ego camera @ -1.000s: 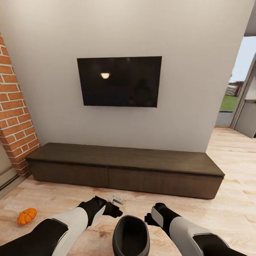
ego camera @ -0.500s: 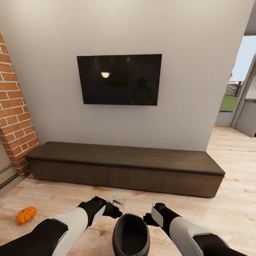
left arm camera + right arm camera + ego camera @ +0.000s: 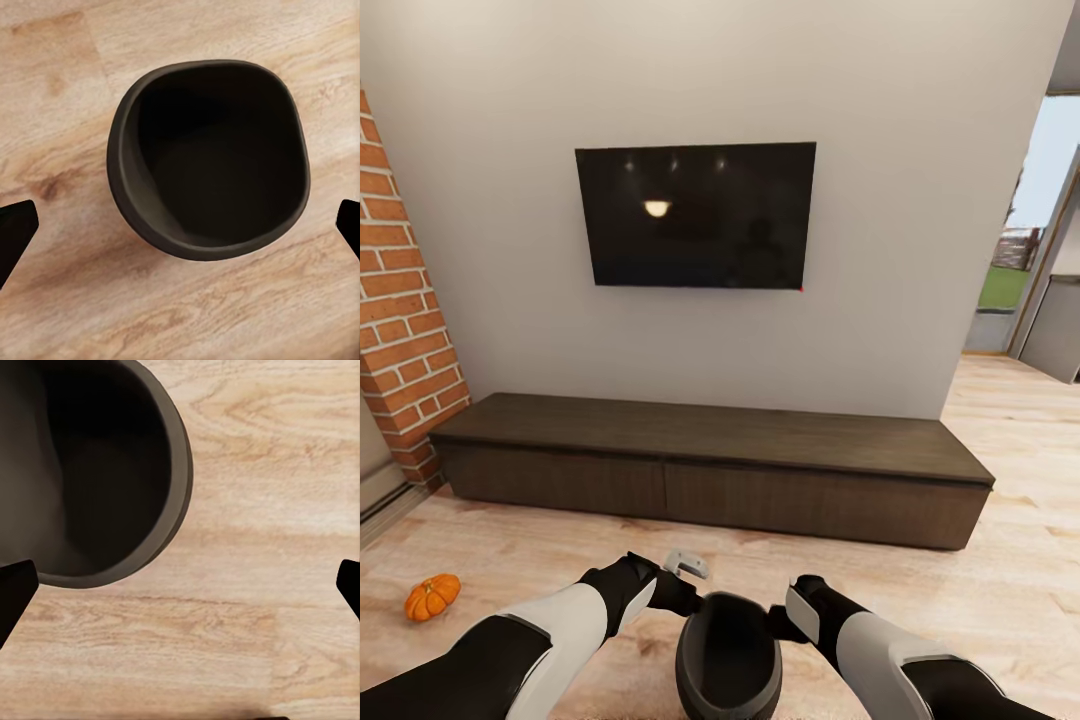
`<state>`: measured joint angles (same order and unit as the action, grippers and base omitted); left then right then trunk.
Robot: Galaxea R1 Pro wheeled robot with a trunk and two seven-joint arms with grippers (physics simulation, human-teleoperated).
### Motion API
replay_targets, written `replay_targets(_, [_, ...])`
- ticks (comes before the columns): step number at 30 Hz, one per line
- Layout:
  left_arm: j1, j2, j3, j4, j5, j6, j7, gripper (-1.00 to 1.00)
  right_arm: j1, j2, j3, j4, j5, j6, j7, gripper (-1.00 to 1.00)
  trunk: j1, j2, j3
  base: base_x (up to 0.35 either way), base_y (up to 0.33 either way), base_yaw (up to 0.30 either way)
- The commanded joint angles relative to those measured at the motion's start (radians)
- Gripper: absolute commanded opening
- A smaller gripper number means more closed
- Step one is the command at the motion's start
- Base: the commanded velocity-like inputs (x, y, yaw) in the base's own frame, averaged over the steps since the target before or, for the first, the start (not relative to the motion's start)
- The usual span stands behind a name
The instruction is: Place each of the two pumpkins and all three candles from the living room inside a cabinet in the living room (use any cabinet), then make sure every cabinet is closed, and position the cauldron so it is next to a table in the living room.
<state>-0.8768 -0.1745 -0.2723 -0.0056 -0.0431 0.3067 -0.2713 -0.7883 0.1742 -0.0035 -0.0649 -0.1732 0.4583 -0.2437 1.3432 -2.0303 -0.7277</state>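
Round black cauldron [image 3: 728,660] cut off by head view's bottom edge. Red brick wall [image 3: 400,320] cut off at left edge.

Both your arms reach forward and bend in toward the middle, low in the head view. Your left gripper [image 3: 682,592] and your right gripper [image 3: 782,622] sit close together, pointing down. In each wrist view the two dark fingertips [image 3: 15,232] sit far apart at the edges, so your left gripper [image 3: 180,232] and right gripper [image 3: 180,592] are wide and hold nothing.
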Motion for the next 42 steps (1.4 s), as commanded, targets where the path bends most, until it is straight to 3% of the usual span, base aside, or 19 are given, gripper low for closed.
replay_targets(1, [-0.001, 0.000, -0.001, -0.001, -0.004, 0.003, -0.003, 1.00, 0.000, 0.000, 0.000, -0.002, -0.009, 0.004, -0.007, 1.00, 0.004, -0.008, -0.004, 0.000, 0.000, 0.000])
replay_targets(23, [-0.001, 0.000, -0.001, -0.001, -0.004, 0.002, -0.004, 1.00, 0.000, 0.000, 0.002, 0.001, -0.007, 0.003, -0.006, 1.00, 0.011, -0.022, -0.010, 0.000, 0.000, 0.000])
replay_targets(37, [-0.001, 0.000, -0.001, -0.002, -0.004, 0.004, -0.003, 1.00, 0.000, 0.000, 0.001, 0.002, -0.012, 0.000, -0.008, 1.00, 0.011, -0.022, -0.010, 0.116, 0.000, 0.000])
replay_targets(42, [-0.001, 0.000, -0.001, -0.002, -0.005, 0.049, -0.002, 1.00, 0.000, 0.000, 0.000, 0.015, -0.017, 0.001, -0.008, 1.00, 0.011, -0.022, -0.010, 0.004, 0.000, 0.000])
